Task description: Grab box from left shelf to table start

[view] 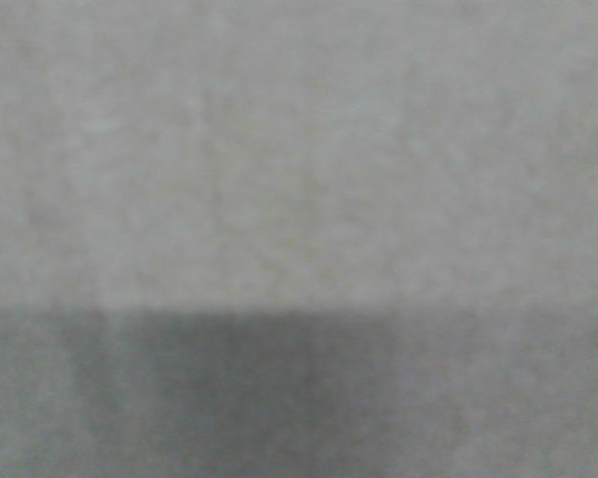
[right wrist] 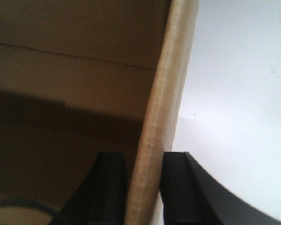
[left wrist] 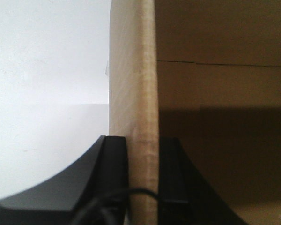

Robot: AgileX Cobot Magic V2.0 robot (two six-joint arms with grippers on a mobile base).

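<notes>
Front view only grey blur, left end effector clamped on box wall, right end effector likewise

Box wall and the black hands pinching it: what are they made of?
The box looks like cardboard: matte tan, with a rough fibrous edge. The left hand and right hand look like smooth black plastic or rubber; hard to tell which.
</notes>
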